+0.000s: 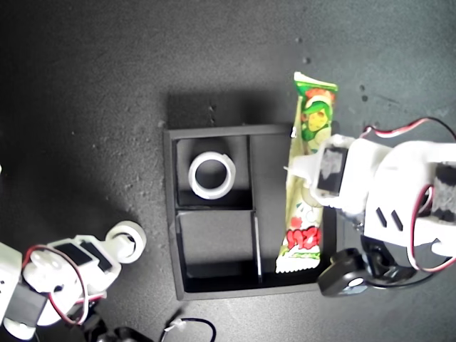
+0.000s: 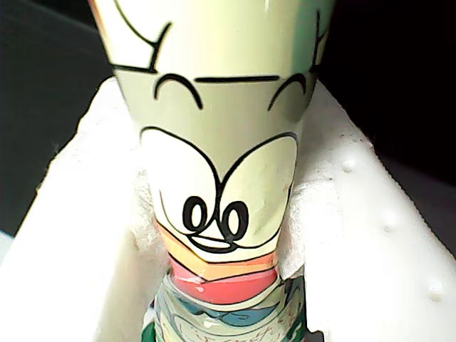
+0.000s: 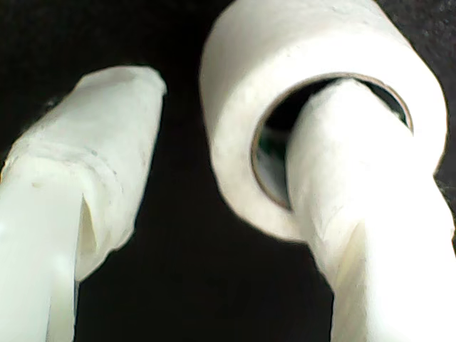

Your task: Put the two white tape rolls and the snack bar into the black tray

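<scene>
The first gripper (image 1: 308, 187) is clamping the snack bar (image 1: 308, 178) mid-length — long axis lying along the black tray (image 1: 171, 214)'s long compartment, upper end overhanging — while the second gripper (image 1: 125, 242), fingers apart, is hooking a tape roll (image 1: 130, 236) outside it.

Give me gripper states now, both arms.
My first gripper: closed on the snack bar.
My second gripper: open, one finger through the tape roll hole.

Lower small compartment (image 1: 214, 239) apparently free; snack bar (image 1: 308, 178) across long one
</scene>
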`<action>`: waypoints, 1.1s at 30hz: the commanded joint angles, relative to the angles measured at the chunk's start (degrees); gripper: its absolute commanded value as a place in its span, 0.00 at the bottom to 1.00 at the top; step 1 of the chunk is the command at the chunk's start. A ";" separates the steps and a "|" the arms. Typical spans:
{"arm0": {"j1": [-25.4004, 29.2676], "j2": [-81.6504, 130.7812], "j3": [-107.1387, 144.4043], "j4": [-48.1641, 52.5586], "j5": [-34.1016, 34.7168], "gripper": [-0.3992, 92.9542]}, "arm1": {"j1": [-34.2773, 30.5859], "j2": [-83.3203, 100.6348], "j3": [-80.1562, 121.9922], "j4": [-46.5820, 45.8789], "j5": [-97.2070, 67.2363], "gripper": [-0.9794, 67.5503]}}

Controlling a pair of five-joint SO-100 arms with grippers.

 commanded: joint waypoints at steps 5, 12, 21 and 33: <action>-0.53 -5.63 -1.05 -4.22 -1.58 0.16 | -0.70 -5.71 -2.46 -4.92 -6.42 0.01; -1.58 -8.26 1.23 -8.53 -3.52 0.02 | -1.14 -8.00 0.18 -8.70 -6.59 0.01; -3.16 5.80 1.67 0.88 0.09 0.01 | -2.37 -8.00 -2.02 3.16 -7.03 0.26; -10.11 5.71 -34.28 20.57 16.79 0.01 | -0.26 -7.12 -40.61 26.19 14.15 0.01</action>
